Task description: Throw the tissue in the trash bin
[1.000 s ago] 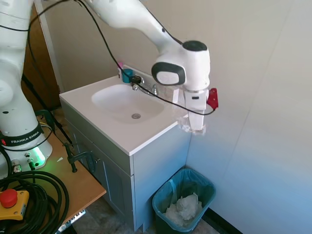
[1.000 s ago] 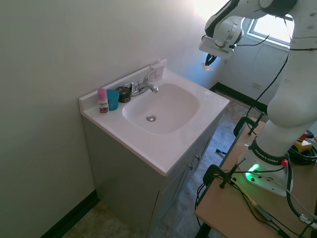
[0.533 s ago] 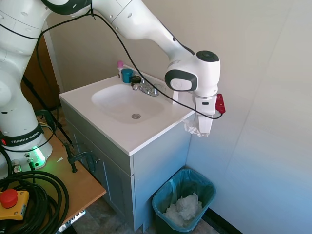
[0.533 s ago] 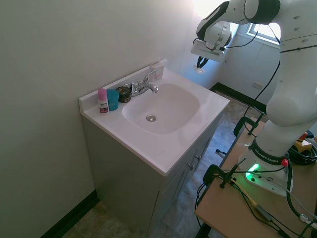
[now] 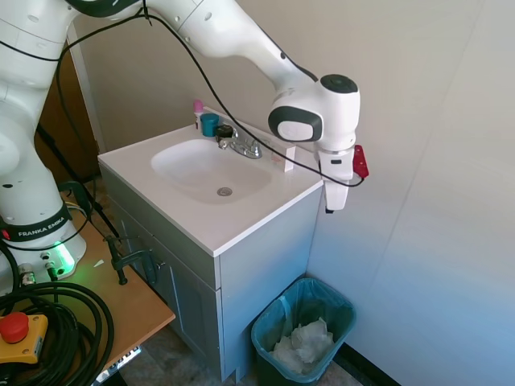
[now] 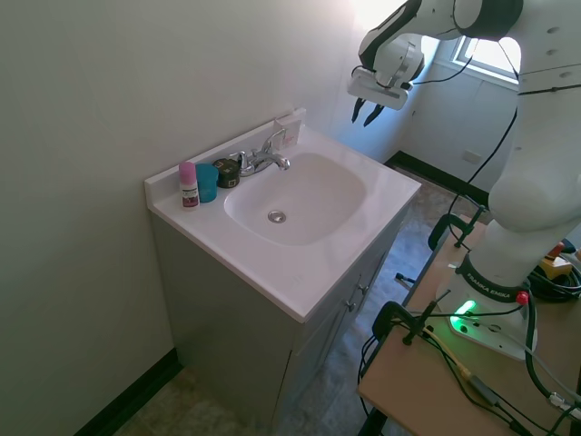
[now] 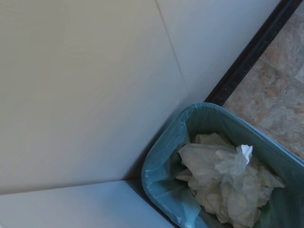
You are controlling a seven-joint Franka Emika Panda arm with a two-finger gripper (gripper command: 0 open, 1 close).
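Observation:
The teal trash bin with its liner bag stands on the floor beside the vanity, straight below my gripper. The gripper hangs past the counter's right end, and in the second exterior view its two dark fingers stand apart, open with nothing between them. In the wrist view the trash bin holds a heap of crumpled paper. A small bright white scrap, the tissue, shows on top of that heap. I cannot tell whether it rests there or is in the air.
The white vanity with its sink is left of the gripper. A faucet, a teal cup and a pink-capped bottle stand at its back. The wall is close on the right.
The tissue that hung from the gripper half a second ago is gone from it. The fingers have opened. The gripper has risen slightly and stays over the bin.

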